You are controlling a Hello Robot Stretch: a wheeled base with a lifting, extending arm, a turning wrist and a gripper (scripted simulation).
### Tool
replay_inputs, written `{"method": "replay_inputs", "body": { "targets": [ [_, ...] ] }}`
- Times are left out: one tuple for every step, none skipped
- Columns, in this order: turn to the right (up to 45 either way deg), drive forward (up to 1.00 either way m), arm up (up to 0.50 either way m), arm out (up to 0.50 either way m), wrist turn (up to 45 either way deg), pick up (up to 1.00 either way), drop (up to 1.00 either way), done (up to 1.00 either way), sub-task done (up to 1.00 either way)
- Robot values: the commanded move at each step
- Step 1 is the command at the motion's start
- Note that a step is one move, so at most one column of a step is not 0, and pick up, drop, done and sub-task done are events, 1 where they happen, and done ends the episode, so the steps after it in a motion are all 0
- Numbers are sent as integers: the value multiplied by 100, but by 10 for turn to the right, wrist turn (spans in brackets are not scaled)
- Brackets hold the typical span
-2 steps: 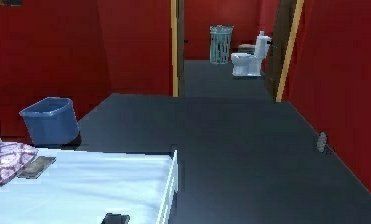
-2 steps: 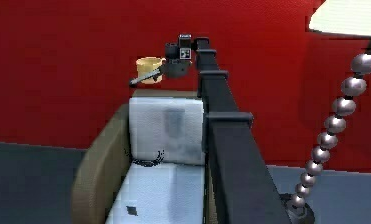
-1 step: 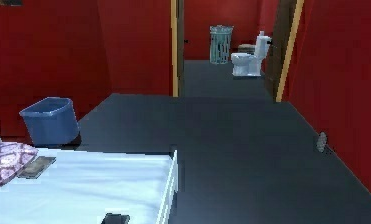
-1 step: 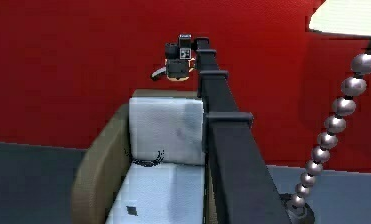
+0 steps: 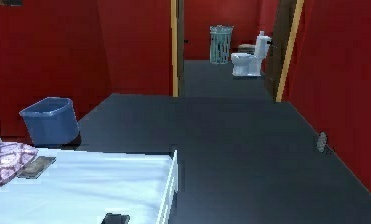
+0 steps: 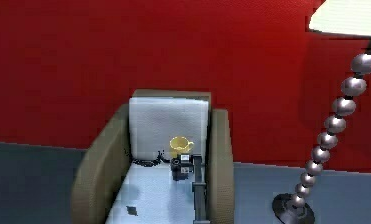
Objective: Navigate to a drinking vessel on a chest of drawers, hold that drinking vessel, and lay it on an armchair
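Observation:
A small yellow cup (image 6: 180, 146) shows in front of the pale back cushion of an armchair (image 6: 103, 165) with olive-brown arms and a light seat, set against a red wall. My gripper (image 6: 177, 164) is a dark shape just below the cup, at the end of the dark arm bar (image 6: 200, 195) that rises from the bottom edge over the seat. The cup sits right at the gripper's far end with the cushion behind it. I cannot tell whether the gripper holds the cup or whether it rests on the chair.
A floor lamp (image 6: 335, 115) with a beaded silver pole stands right of the armchair. A small dark item (image 6: 130, 210) lies on the seat. In the forward view are a white bed (image 5: 93, 185), a blue bin (image 5: 48, 120), dark floor, and a doorway to a toilet (image 5: 248, 58).

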Motion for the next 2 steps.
{"method": "replay_inputs", "body": {
  "targets": [
    [0, 0, -32, 0, 0, 0, 0, 0, 0],
    [0, 0, 0, 0, 0, 0, 100, 0, 0]
  ]
}}
